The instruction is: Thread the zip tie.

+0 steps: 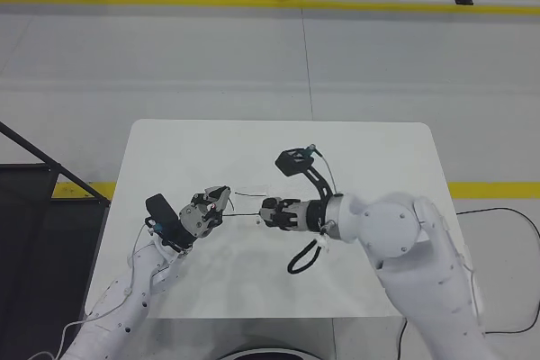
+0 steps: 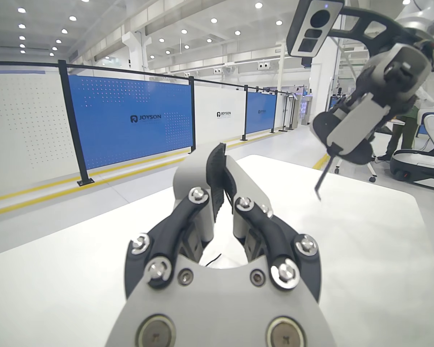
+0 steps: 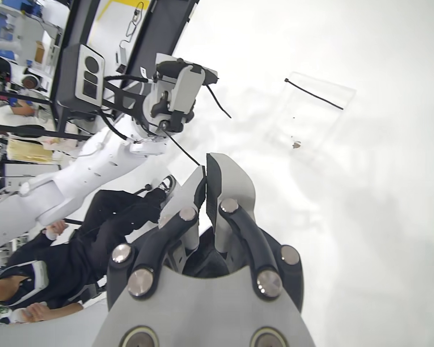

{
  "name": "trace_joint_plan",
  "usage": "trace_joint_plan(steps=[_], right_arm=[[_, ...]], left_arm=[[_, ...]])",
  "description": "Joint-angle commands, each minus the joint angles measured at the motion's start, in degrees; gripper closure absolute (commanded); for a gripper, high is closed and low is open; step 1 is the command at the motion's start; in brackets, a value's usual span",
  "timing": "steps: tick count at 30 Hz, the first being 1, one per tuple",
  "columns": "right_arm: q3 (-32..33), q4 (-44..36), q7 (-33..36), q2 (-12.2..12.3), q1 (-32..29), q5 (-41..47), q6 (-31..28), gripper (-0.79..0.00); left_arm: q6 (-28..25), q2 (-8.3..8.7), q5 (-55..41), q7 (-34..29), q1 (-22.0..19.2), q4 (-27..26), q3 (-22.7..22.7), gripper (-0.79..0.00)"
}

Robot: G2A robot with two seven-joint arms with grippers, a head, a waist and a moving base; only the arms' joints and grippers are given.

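A thin black plastic zip tie [image 1: 243, 216] [image 3: 184, 148] hangs above the middle of the white counter [image 1: 369, 162], its left end free. The right hand [image 1: 265, 214] [image 3: 205, 169] is clenched on its right end. The left hand [image 1: 218, 202] [image 2: 220, 175] is also clenched, a short black length jutting from its tips. Just beyond, another black zip tie [image 1: 250, 192] [image 3: 313, 94] lies on a clear plastic bag [image 3: 322, 124].

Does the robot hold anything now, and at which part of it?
Two black zip ties, one in each: the right gripper pinches one by its end in its fingertips, and the left gripper seems to grip the other, a short length jutting out.
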Motion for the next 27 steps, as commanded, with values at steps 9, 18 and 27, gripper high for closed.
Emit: trace_joint_plan(steps=[9,18,27], right_arm=[[1.71,1.86,0.36,-0.06,1.06,5.31,4.98,0.0],[1.7,1.97,-0.63,-0.06,0.62,5.27,4.98,0.0],[2.74,0.9,-3.97,0.42,-1.82,6.66,8.68,0.0]], left_arm=[[0.0,0.0,0.0,0.0,0.0,0.0,0.0,0.0],[1.0,-0.06,-0.09,-0.91,0.23,-0.83,-0.05,0.0],[3.31,-0.41,0.3,0.32,0.99,-2.21,-0.4,0.0]])
